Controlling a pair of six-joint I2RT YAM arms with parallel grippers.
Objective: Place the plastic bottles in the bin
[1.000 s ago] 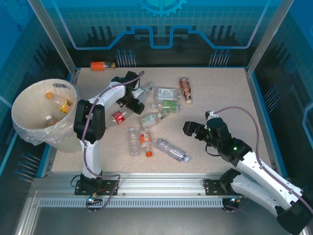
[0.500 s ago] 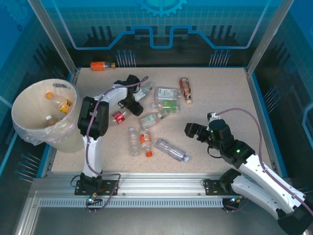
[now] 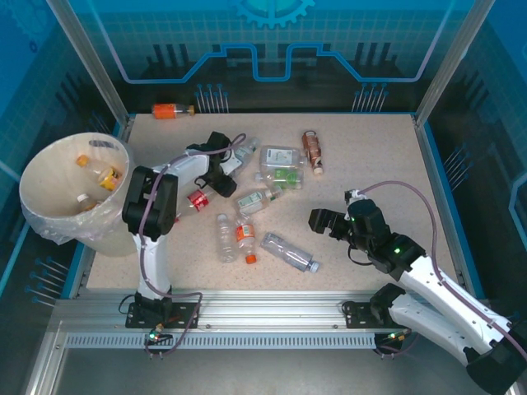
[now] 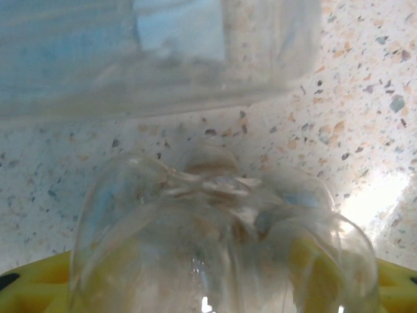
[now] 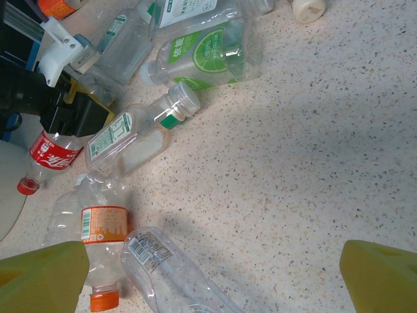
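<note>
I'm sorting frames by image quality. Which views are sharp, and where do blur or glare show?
Left wrist: the clear bottle sits near the lens and is blurred, with glare on the table at right. Right wrist: sharp, the green-label bottle crisp, soft shadows. Top external: even light, in focus.

Left end effector [image 3: 217, 186] drawn nearer, now at red-labelled bottle [image 3: 198, 198] base

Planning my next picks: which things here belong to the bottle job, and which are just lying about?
Job: the bin; the bottles in it; loose bottles on the table, e.g. red-label bottle, orange-label bottle, green-label bottle, brown bottle; an orange bottle beyond the table's far edge.
Not the job: fixtures, the aluminium rail and blue back panel.
</note>
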